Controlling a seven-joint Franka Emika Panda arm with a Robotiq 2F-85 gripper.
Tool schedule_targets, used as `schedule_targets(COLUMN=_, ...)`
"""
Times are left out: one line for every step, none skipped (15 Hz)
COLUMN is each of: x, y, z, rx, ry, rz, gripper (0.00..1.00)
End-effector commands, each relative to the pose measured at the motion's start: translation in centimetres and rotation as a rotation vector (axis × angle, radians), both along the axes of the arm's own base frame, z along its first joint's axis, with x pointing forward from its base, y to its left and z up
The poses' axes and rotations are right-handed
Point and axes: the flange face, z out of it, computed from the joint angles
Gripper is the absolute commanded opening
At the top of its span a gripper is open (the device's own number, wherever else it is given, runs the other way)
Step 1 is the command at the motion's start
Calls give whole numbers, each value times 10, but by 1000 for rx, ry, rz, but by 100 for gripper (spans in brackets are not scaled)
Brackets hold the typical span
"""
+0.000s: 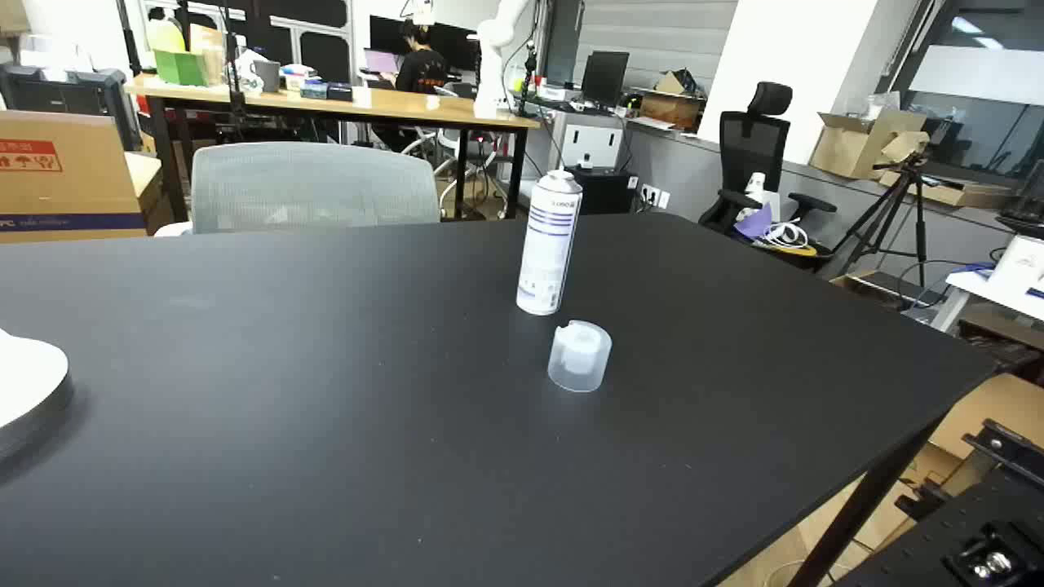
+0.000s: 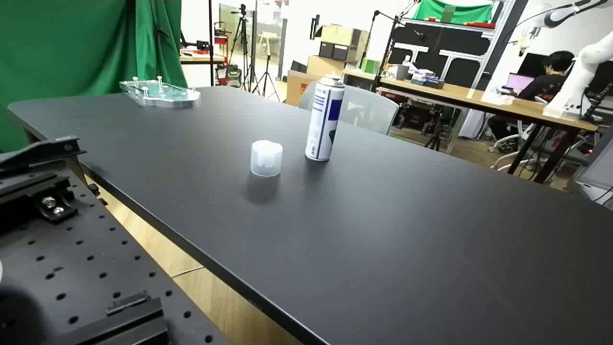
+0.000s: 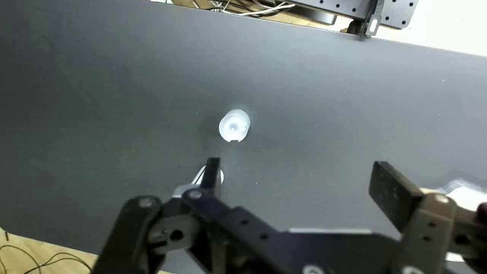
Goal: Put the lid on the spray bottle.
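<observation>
Wide-jawed hand [image 3: 296, 169], lid [image 3: 234, 125] near spray bottle [image 2: 324, 122], well inside table edges [image 3: 266, 25].

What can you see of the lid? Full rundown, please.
The lid is a short, whitish translucent cylinder, plastic by its look, with a small notch in its upper rim and a narrower round part inside. It stands on end on the black table, notched rim up; from the wrist view that end looks open. It sits beside the spray bottle with a gap between them. Only the table touches it; the claw is open and clear of it. No print shows on it.
</observation>
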Motion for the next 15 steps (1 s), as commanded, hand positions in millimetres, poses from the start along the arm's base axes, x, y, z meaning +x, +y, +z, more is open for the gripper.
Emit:
schedule_targets(x=0, y=0, z=1, rx=0, ry=-1, rz=0, gripper=100)
schedule_targets(x=0, y=0, z=1, rx=1, ry=-2, rz=0, gripper=100)
schedule_targets(x=0, y=0, z=1, rx=1, ry=-3, rz=0, gripper=100)
schedule_targets(x=0, y=0, z=2, rx=1, ry=-4, rz=0, gripper=100)
schedule_targets(x=0, y=0, z=2, rx=1, ry=-4, rz=0, gripper=100)
schedule_targets(x=0, y=0, z=2, rx=1, ry=-4, rz=0, gripper=100)
schedule_targets(x=0, y=0, z=2, rx=1, ry=-4, rz=0, gripper=100)
schedule_targets(x=0, y=0, z=2, rx=1, ry=-4, rz=0, gripper=100)
schedule_targets(x=0, y=0, z=2, rx=1, ry=-4, rz=0, gripper=100)
schedule_targets(x=0, y=0, z=2, rx=1, ry=-4, rz=0, gripper=100)
schedule_targets(x=0, y=0, z=2, rx=1, ry=-4, rz=0, gripper=100)
schedule_targets(x=0, y=0, z=2, rx=1, ry=-4, rz=0, gripper=100)
schedule_targets(x=0, y=0, z=2, rx=1, ry=-4, rz=0, gripper=100)
schedule_targets(x=0, y=0, z=2, rx=1, ry=-4, rz=0, gripper=100)
schedule_targets(x=3, y=-1, z=-1, rx=20, ry=-8, rz=8, gripper=100)
